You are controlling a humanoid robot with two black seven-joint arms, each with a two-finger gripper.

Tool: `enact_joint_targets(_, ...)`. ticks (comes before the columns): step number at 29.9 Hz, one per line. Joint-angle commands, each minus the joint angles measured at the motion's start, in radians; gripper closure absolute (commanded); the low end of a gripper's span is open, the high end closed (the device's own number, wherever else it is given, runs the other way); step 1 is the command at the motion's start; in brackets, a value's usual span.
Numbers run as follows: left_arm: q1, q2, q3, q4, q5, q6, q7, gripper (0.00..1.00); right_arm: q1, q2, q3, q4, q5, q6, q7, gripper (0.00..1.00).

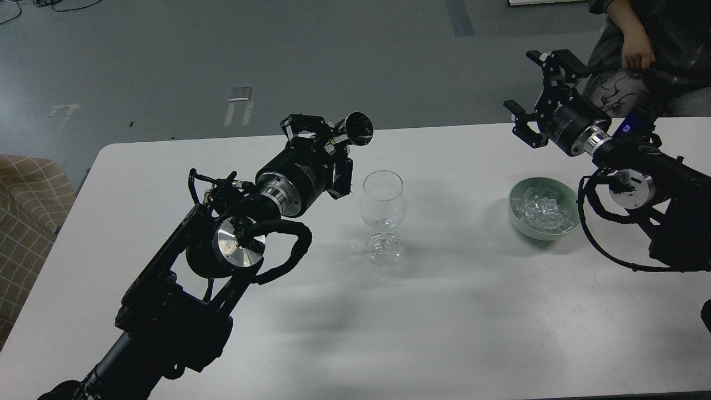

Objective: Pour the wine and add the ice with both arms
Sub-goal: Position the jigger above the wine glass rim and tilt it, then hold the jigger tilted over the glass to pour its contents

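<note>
My left gripper (329, 140) is shut on a steel jigger (355, 129), held tilted on its side just up and left of the clear stemmed glass (382, 216). The jigger's mouth faces right, above the glass rim. The glass stands upright mid-table; I cannot make out any wine in it or in the jigger. My right gripper (532, 89) is open and empty, raised above the table's far right edge, up from the pale green bowl (519, 218). The bowl holds several clear ice cubes (541, 210).
The white table (444, 311) carries only the glass and bowl. A seated person (639, 50) is at the far right behind the table. A checked seat (25, 211) stands at the left edge.
</note>
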Motion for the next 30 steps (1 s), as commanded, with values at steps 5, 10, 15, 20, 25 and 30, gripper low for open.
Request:
enact_joint_targets(5,-0.001,-0.003,0.002,-0.003,0.041,-0.002,-0.002,0.92,0.0,0.001,0.0,0.0,0.0,0.0,0.0,0.0)
enact_joint_targets(10,0.001,-0.003,0.005,-0.003,0.051,-0.004,-0.006,0.92,0.0,0.001,0.0,0.0,0.0,0.0,0.0,0.0)
enact_joint_targets(15,0.007,-0.003,0.009,-0.006,0.069,-0.01,-0.012,0.92,0.0,0.001,0.0,0.0,0.0,0.0,0.0,0.0)
enact_joint_targets(20,0.004,-0.003,0.009,-0.008,0.072,-0.01,-0.012,0.92,0.0,0.001,0.0,0.0,0.0,0.0,0.0,0.0)
enact_joint_targets(25,0.008,-0.003,0.009,-0.008,0.117,-0.022,-0.014,0.92,0.0,0.002,0.0,0.0,0.0,0.0,0.0,0.0)
enact_joint_targets(30,0.013,-0.003,0.009,-0.008,0.143,-0.038,-0.014,0.92,0.0,0.007,0.0,0.0,0.002,0.0,0.0,0.0)
